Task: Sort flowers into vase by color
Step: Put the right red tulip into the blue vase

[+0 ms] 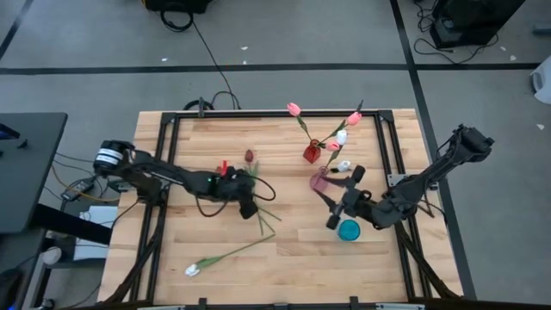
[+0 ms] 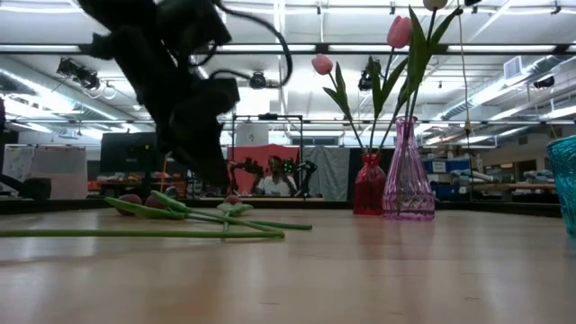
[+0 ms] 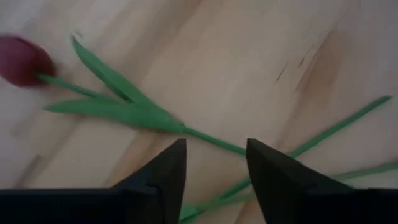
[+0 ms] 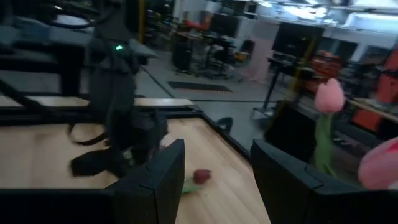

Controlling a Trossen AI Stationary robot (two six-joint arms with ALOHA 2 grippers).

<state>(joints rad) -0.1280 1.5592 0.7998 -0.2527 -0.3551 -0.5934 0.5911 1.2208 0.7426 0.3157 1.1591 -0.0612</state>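
The left gripper (image 1: 247, 205) is held low over the table's middle, fingers apart and empty. In its wrist view a maroon tulip (image 3: 25, 60) lies flat just ahead, its stem (image 3: 211, 138) running slantwise across the gap between the open jaws. A white tulip (image 1: 193, 270) lies nearer the front edge. The right gripper (image 1: 332, 217), also open, waits beside the teal vase (image 1: 349, 230), apparently farther from the maroon tulip, so the left arm is judged better placed.
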